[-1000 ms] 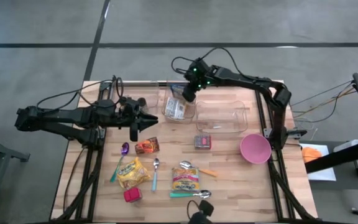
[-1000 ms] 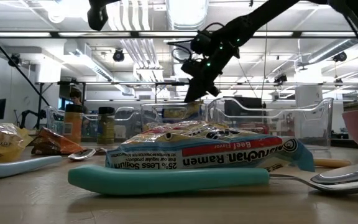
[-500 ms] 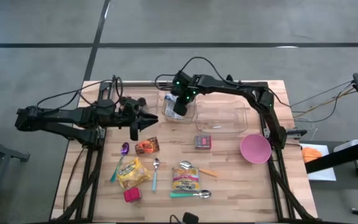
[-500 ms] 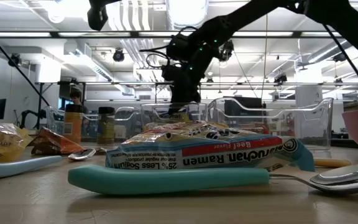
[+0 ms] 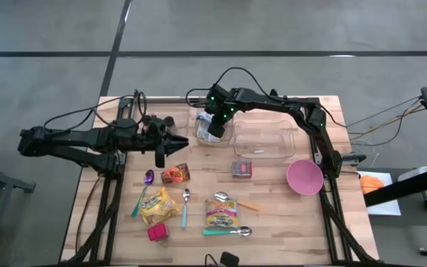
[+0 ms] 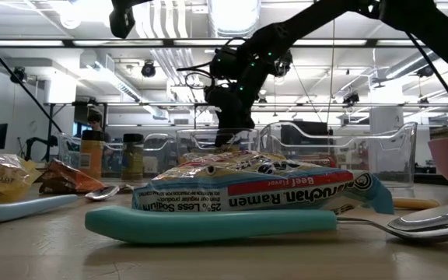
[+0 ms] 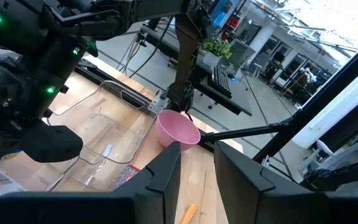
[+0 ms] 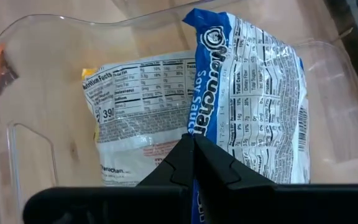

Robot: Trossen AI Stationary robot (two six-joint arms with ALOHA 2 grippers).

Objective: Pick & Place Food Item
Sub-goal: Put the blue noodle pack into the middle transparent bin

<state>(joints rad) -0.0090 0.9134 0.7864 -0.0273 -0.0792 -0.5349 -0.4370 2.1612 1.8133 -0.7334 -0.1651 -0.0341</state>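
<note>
Hanging over the middle clear bin, the right gripper pinches the edge of a blue ramen pack. Its fingers meet in a tight point on the pack's edge, in the right wrist view. The blue pack stands partly lifted inside the bin, lying across a second, white-backed ramen pack on the bin floor. In the low view the gripper reaches down just behind the bin's front wall.

A second, larger clear bin sits just beside the first, on its right; a small pale item lies in it, too small to name.

The left gripper hovers above the desk, left of the middle bin and well apart from it. Its fingers stand slightly parted with nothing between them.

Elsewhere on the desk: pink bowl near the right edge, a small red pack below the larger bin, an orange snack pack below the left gripper, a yellow pack, a ramen pack lying just behind a teal-handled spoon, another spoon, a purple spoon, and a small pink item.
</note>
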